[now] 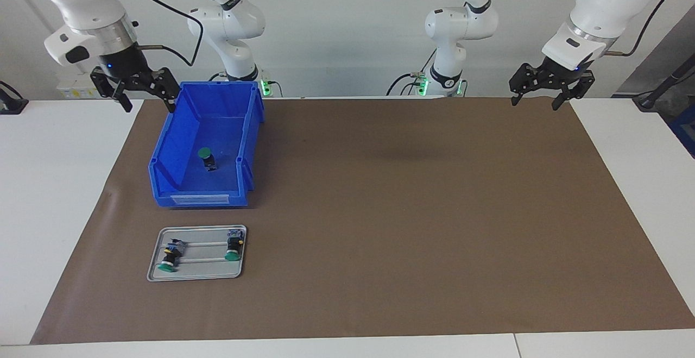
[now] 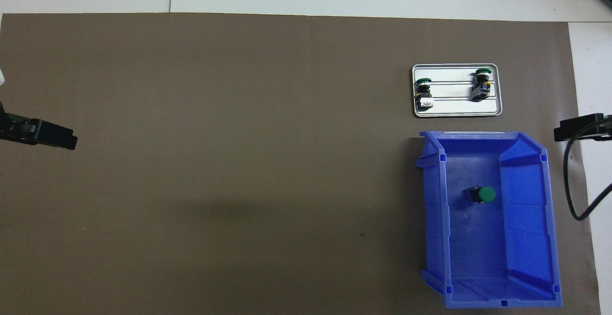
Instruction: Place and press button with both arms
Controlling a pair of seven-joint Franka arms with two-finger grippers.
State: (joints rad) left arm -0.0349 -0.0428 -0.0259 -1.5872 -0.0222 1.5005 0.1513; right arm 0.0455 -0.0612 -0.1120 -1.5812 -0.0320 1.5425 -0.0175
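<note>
Bin (image 1: 202, 184) of blue plastic sits on the brown mat (image 1: 412, 211) at the right arm's end of the table in the facing view, and the button (image 1: 207, 158) lies on its floor, green cap turned up and toward the robots, touched by nothing. The right gripper (image 1: 146, 97) hangs in the air over the mat's edge just outside the bin's corner nearest the robots, its two fingers spread wide and empty. The left gripper (image 1: 534, 100) hangs over the corner of the mat at the left arm's end, close to the robots, fingers likewise spread and holding nothing; that arm waits. Farther from the robots than the bin, just apart from its labelled wall, a small metal tray (image 1: 196, 275) holds two more green-capped buttons (image 1: 234, 249) lying on their sides (one toward each short end of the tray). Seen from overhead, the button (image 2: 482, 194) rests about mid-floor in the bin (image 2: 526, 162), its black body pointing toward the left arm's end of the table. Only a black tip of the right gripper (image 2: 578, 127) shows at the view's edge, beside the bin's outer wall and over the mat's border, a black cable looping below it. A tip of the left gripper (image 2: 50, 136) shows over the mat at the other edge. The tray (image 2: 456, 110) lies just farther out than the bin, with its two buttons (image 2: 423, 92) well apart from each other
</note>
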